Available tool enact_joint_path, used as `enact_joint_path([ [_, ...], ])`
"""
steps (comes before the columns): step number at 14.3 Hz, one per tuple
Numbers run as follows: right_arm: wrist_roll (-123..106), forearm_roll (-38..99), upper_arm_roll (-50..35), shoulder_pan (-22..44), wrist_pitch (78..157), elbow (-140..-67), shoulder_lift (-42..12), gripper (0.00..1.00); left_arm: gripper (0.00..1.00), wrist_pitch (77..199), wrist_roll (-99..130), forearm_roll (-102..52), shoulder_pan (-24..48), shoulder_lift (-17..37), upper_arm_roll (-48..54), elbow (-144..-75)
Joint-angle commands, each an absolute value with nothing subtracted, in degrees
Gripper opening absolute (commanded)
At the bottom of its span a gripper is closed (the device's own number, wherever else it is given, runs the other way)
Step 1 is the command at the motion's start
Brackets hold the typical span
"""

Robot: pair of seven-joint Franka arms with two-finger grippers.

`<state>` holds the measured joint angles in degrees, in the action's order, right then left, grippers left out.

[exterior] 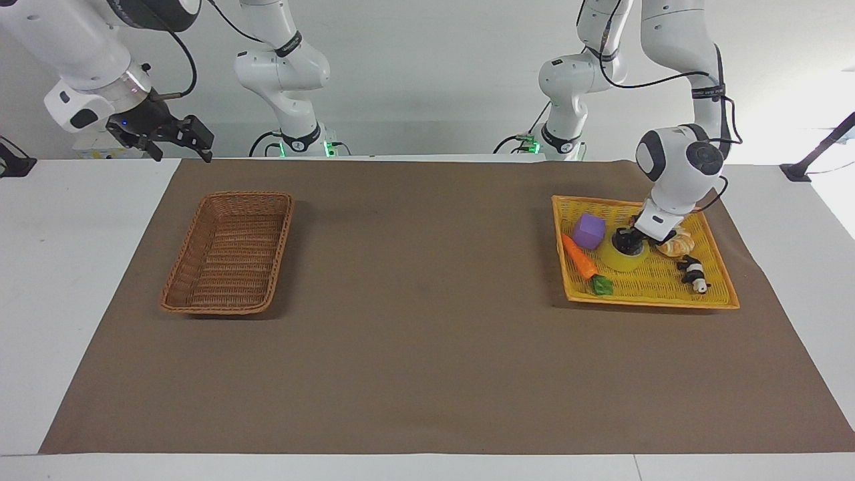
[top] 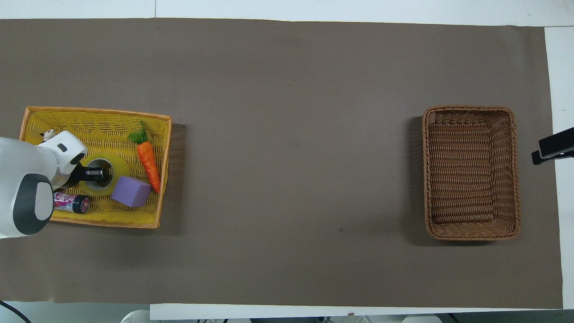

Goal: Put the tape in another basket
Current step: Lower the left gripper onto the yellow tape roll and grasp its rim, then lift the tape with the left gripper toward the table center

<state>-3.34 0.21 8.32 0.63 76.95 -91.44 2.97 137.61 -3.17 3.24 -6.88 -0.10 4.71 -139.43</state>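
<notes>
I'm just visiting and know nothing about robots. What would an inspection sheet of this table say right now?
Surface: brown mat over a white table.
Job's things: tape lying in the yellow tray; brown basket, nothing in it, at the right arm's end.
Clutter: in the tray, carrot, purple block, can, bread, small black-and-white toy.
Hands: left hand down at the tape's core, one finger in the hole; grip unclear. Right hand open, waiting in the air near the brown basket.
Cables: black ones run along both arms.
Surroundings: white wall; black clamps at the table's ends.
</notes>
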Motion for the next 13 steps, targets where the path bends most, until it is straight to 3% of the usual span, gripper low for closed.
enact_joint_path([
  [1, -4.1, -0.2, 8.2, 0.6, 77.8, -93.0, 4.2, 1.0, 0.0, 136.8, -4.0, 3.3, -6.7, 1.1, 4.3, -138.5],
  [5, -4.1, -0.2, 8.2, 0.6, 77.8, -93.0, 4.3, 1.0, 0.0, 117.7, -3.2, 0.1, -5.6, 2.2, 4.7, -121.2],
  [8, -4.1, -0.2, 8.2, 0.6, 77.8, -93.0, 4.3, 1.0, 0.0, 107.0, 7.2, -3.0, 0.9, 4.5, 4.8, -106.9],
  [13, -4.1, -0.2, 8.2, 0.6, 77.8, -93.0, 4.3, 1.0, 0.0, 104.6, 31.5, -14.2, 14.8, 6.1, 4.8, -97.6],
])
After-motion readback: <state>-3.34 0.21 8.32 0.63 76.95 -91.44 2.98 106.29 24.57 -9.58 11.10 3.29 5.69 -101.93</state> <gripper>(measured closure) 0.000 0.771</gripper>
